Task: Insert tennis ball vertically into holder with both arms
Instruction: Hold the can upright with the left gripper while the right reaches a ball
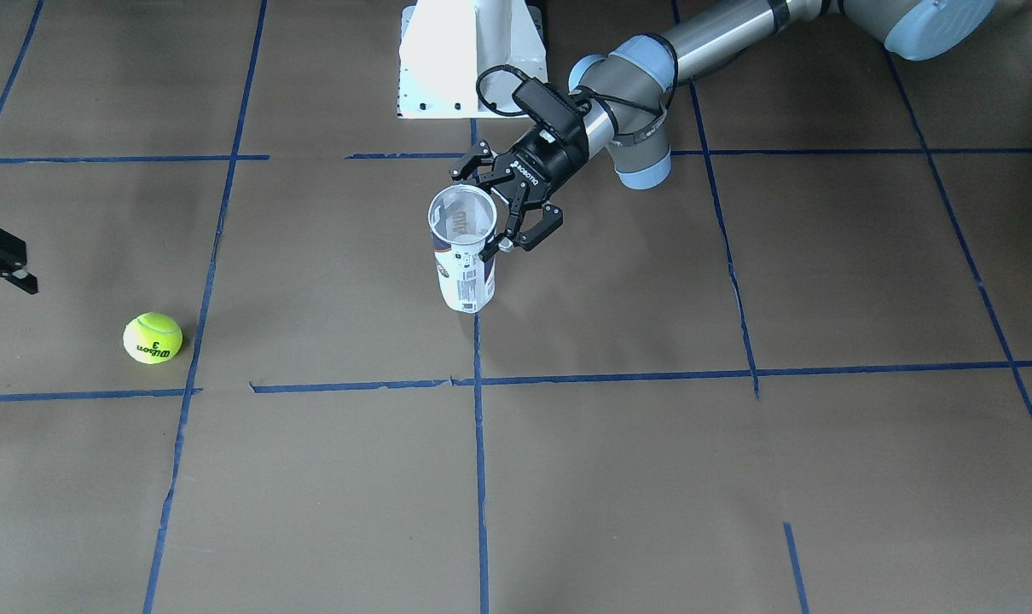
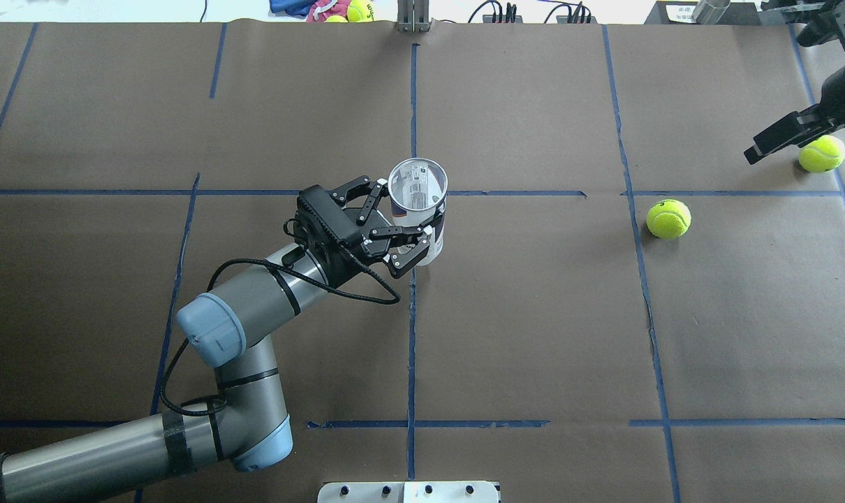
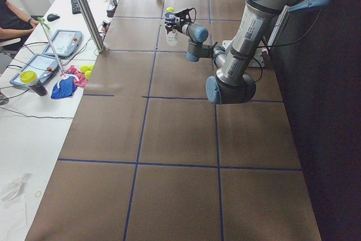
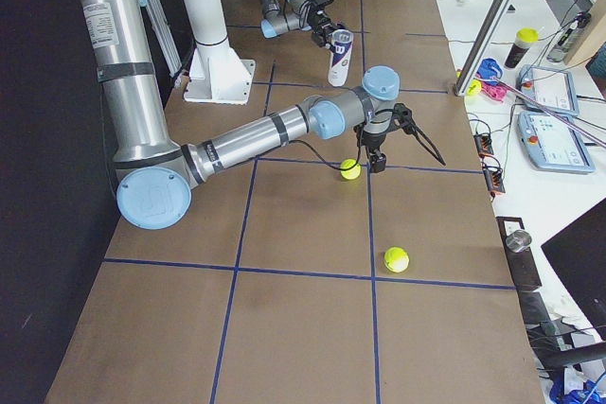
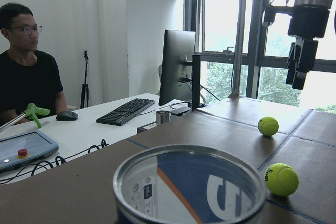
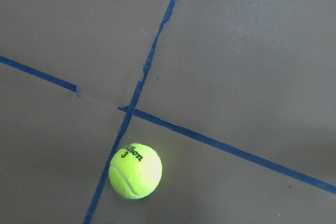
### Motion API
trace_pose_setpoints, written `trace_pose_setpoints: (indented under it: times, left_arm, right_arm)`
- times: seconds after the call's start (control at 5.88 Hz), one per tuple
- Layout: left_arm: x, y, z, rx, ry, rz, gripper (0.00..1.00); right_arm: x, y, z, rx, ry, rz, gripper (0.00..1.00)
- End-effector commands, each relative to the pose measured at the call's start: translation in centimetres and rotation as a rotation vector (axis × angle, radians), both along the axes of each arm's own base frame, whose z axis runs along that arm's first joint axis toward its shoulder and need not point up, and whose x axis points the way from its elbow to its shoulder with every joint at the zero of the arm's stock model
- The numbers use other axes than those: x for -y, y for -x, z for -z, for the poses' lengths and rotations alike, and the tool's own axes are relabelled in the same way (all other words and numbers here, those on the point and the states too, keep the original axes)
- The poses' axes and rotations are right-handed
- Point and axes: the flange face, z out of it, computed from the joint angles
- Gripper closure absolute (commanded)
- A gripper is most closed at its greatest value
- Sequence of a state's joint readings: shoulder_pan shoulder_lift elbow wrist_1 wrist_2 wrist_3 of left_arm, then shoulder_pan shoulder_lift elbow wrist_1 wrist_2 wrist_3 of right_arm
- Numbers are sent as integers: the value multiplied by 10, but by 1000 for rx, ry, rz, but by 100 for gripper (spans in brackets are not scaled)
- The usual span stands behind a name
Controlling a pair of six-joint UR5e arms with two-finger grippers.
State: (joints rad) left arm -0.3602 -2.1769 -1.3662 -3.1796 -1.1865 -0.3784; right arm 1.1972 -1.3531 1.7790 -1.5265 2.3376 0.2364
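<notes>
Fingers [image 2: 403,260] of your left gripper [image 2: 408,209] clamp the can [image 1: 465,281] upright, mouth up for the drop; your right gripper [image 5: 295,77], seemingly spread, hangs near the ball [image 1: 152,338] on the table [image 1: 610,477].

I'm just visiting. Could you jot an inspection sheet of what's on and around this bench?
Surface: brown paper-covered table with blue tape grid.
Job's things: fuzzy yellow-green tennis ball lying loose; white-and-navy cylindrical can upright, open-topped.
Clutter: second yellow-green ball.
Pincers: left pincer closed on the can; right pincer open, hanging above the table.
Cables: black cable looped at the left wrist.
Surroundings: seated person, keyboard, monitor at a white desk.
</notes>
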Motion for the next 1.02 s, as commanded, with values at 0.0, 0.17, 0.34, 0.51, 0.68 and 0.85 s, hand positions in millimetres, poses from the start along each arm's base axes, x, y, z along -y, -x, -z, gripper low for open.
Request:
trace_pose_setpoints:
  times: [0.0,0.17,0.34,0.51,0.68,0.85]
  left_arm:
    - [-17,-7,-16,-13,9,-3,22]
    - [-20,-10,-17,-10,9,-9,21]
    - [-23,-12,-16,-10,10,-14,20]
    - [-27,-16,-17,-2,12,-21,19]
    - [-28,-17,-17,1,13,-23,18]
    - [-28,-17,-15,-3,13,-21,17]
  right_arm:
    - [11,45,9,-35,-7,26,1]
    - [19,59,5,-44,4,40,1]
    - [23,68,0,-56,12,49,1]
    - [27,81,-19,-70,-9,56,1]
    - [32,97,-41,-54,-33,48,1]
    - [27,112,-38,-44,-1,8,0]
